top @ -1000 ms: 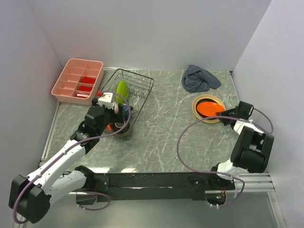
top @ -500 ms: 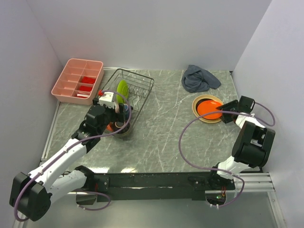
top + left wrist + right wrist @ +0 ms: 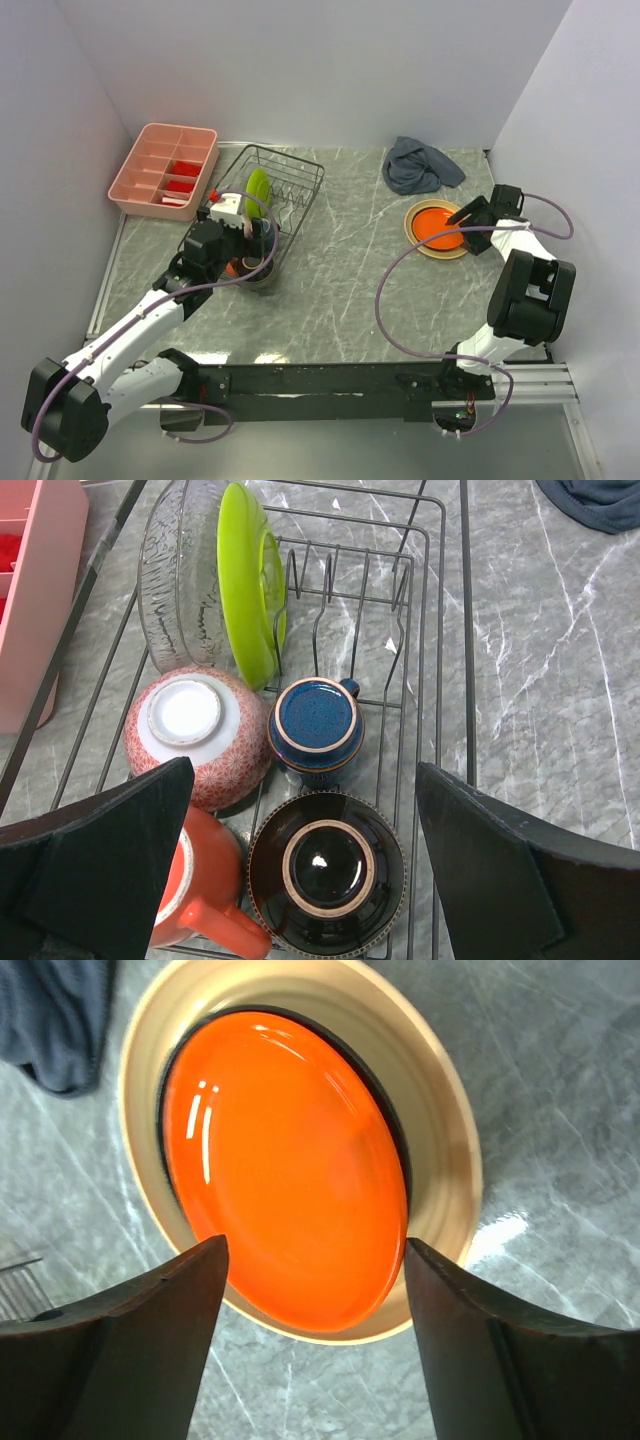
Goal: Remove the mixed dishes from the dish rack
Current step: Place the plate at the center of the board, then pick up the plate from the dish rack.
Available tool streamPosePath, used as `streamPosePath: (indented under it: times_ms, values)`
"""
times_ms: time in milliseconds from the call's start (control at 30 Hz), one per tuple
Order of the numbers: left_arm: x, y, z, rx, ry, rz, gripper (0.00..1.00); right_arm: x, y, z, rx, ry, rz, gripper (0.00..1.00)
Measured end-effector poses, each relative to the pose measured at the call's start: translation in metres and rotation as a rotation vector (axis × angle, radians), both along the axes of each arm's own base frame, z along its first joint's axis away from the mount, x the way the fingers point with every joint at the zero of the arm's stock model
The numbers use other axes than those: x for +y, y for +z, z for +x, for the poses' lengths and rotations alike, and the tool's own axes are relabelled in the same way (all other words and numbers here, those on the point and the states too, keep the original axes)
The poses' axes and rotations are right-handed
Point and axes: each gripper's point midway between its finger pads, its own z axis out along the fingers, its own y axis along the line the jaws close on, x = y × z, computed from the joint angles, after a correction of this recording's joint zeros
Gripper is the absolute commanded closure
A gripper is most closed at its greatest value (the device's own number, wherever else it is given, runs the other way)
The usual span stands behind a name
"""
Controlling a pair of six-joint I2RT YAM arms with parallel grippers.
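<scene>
A: State of the right fingers (image 3: 110, 1350)?
B: Spread, 1 on each side of the orange plate (image 3: 285, 1170), touching nothing. Reads as a finished drop-off.
A: And that plate?
B: Lying flat inside the tan plate (image 3: 445, 1130) on the tabletop (image 3: 340, 280), near the cloth (image 3: 420, 165), well apart from the rack (image 3: 295, 185). Stacked, probably, to keep unloaded dishes in 1 spot.
A: And the left fingers (image 3: 520, 870)?
B: Spread as wide as can be, empty, hanging over the rack's near end. Seemingly lined up on the brown bowl (image 3: 325, 880), upside down straight below.
A: Still to unload?
B: Upright in the prongs, the green plate (image 3: 245, 580), against a clear glass dish (image 3: 175, 570); then the pink bowl (image 3: 195, 735), mouth down; the blue cup (image 3: 315, 720) just beside it, way up unclear; the mug (image 3: 215, 885) next to the brown bowl, half hidden. On edge or mouth down for draining, presumably.
A: Versus 1 second back?
B: On the right: pinched on the orange plate's rim then, parted and drawn slightly away now. On the left: no change, same hover, same spread. Rack contents the same.
</scene>
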Motion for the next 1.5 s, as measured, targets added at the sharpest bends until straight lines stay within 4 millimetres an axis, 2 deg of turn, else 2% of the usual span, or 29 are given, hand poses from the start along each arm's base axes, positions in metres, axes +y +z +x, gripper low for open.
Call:
streamPosePath:
  times_ms: [200,300,400,500,733,900,1067,1200,1333,1500]
  values:
    - [0.000,0.000,0.000,0.000,0.000,0.000,0.01,-0.001,-0.010,-0.009,0.057,0.009,-0.019,0.14]
    - [0.000,0.000,0.000,0.000,0.000,0.000,0.00,-0.001,-0.011,-0.011,0.066,0.015,-0.029,0.14]
    - [-0.001,0.000,0.000,0.001,-0.003,-0.001,0.00,0.002,-0.008,-0.016,0.068,0.019,-0.041,0.09]
    - [-0.001,0.000,-0.001,0.003,-0.008,-0.003,0.01,0.012,0.008,-0.019,0.031,0.045,-0.065,0.06]
    - [-0.011,0.002,0.005,0.061,-0.026,-0.009,0.01,0.058,0.072,-0.023,-0.164,0.188,-0.138,0.03]
    - [-0.019,0.018,0.022,0.084,-0.017,-0.029,0.00,0.092,0.098,-0.045,-0.277,0.286,-0.148,0.03]
    - [-0.022,0.025,0.053,0.145,0.007,-0.043,0.02,0.111,0.105,-0.074,-0.361,0.348,-0.124,0.00]
    - [-0.015,0.015,0.078,0.212,0.031,-0.046,0.05,0.122,0.105,-0.095,-0.416,0.392,-0.097,0.00]
    - [-0.004,0.001,0.093,0.277,0.059,-0.055,0.08,0.129,0.104,-0.114,-0.464,0.423,-0.081,0.00]
    - [0.005,-0.012,0.110,0.334,0.079,-0.059,0.14,0.134,0.102,-0.128,-0.498,0.446,-0.076,0.00]
